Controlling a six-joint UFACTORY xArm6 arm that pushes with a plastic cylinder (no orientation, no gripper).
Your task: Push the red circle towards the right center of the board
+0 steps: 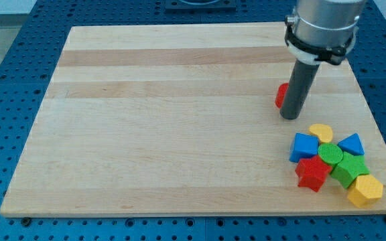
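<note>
The arm ends in a bare dark rod, so there are no jaws and nothing is held. My tip (289,118) sits on the wooden board (166,120) at the view's right, a little above mid-height.

The red circle (281,96) lies just behind the rod on the view's left side, mostly hidden by it; only a sliver of red shows. Whether rod and circle touch, I cannot tell. It rests in the right part of the board, slightly above centre height.

The other blocks are clustered near the board's lower right corner, below my tip and apart from it: a yellow heart-like block (322,132), a blue block (304,146), a blue triangle (351,144), a green circle (330,154), a red star (312,173), a green block (350,169) and a yellow hexagon (365,190).

The board lies on a blue perforated bench (19,80).
</note>
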